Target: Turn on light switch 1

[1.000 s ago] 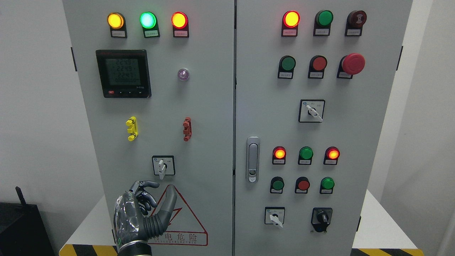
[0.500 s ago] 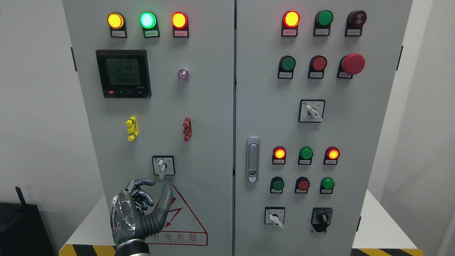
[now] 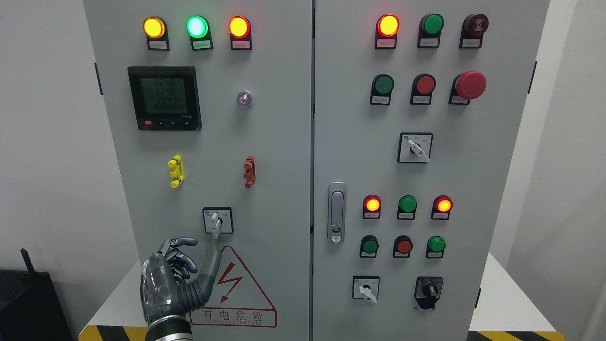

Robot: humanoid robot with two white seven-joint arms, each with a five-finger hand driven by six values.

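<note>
Hovering before left cabinet door (image 3: 213, 142), left hand (image 3: 173, 279) sits low, fingers loosely curled, thumb raised, grasping nothing. Switch (image 3: 217, 220) just above and right of thumb tip, apart, above warning triangle (image 3: 236, 293).

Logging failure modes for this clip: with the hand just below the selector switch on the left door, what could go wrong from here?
1. The left hand sits low and left of the rotary selector switch; only the thumb reaches near its lever, so it might slip off instead of turning it.
2. The fingers are loosely curled, so they could scrape the warning triangle sticker and the door without gripping the lever.
</note>
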